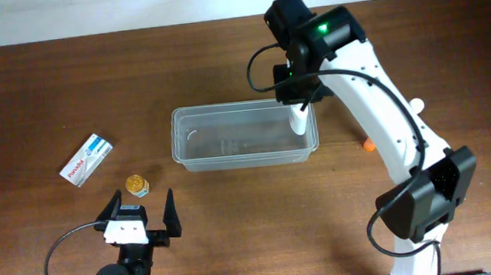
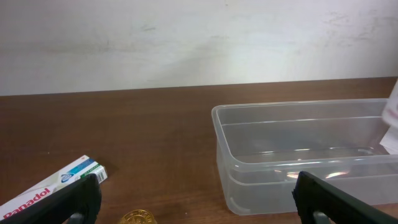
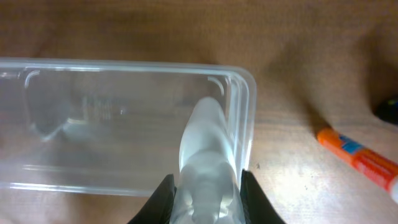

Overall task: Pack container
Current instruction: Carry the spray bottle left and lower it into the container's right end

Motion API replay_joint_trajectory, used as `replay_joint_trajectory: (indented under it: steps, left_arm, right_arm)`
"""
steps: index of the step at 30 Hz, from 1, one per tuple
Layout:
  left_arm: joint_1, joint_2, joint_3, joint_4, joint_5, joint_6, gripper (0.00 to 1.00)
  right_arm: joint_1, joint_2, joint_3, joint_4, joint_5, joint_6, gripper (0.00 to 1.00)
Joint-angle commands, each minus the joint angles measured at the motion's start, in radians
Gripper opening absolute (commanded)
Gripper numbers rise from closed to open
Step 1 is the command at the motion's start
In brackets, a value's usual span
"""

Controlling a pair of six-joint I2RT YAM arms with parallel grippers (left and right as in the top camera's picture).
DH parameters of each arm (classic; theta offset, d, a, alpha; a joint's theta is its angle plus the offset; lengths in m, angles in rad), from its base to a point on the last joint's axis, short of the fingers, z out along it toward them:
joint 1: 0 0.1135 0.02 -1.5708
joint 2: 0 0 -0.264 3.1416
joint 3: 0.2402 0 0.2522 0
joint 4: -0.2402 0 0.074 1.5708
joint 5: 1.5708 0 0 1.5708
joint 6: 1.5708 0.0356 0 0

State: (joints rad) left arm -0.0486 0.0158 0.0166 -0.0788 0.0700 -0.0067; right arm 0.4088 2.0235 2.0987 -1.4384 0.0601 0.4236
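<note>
bottle [image 3: 204, 146] held above container [image 3: 124, 65], near right wall

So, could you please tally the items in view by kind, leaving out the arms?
Clear container: 1
White bottle: 1
Panadol box: 1
Gold-lidded jar: 1
Orange pen: 1
Black bottle: 1
Total: 6

Clear container [image 1: 228, 143] (rounded corners) upright, open-topped
</note>
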Motion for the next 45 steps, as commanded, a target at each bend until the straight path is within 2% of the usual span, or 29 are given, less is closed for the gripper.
replay_joint_trajectory:
  steps: [1,6,17,34,45]
  left_arm:
    - [-0.003,-0.006,-0.008,0.002,-0.007,0.011,0.99]
    - [-0.003,-0.006,-0.007,0.003,-0.007,0.011,0.99]
    - [-0.003,-0.006,-0.008,0.003,-0.007,0.011,0.99]
    - [-0.003,-0.006,-0.008,0.002,-0.007,0.011,0.99]
    - [-0.003,-0.006,-0.008,0.003,-0.007,0.011,0.99]
  right_arm:
    - [0.011,-0.005,-0.084,0.061,0.024,0.044,0.19]
    - [0.011,-0.004,-0.179,0.149,0.024,0.065,0.18]
    - [0.012,-0.003,-0.251,0.262,0.024,0.084,0.18]
    - [0.012,-0.003,-0.264,0.284,0.032,0.101,0.19]
    - [0.011,-0.003,-0.337,0.348,0.031,0.109,0.19]
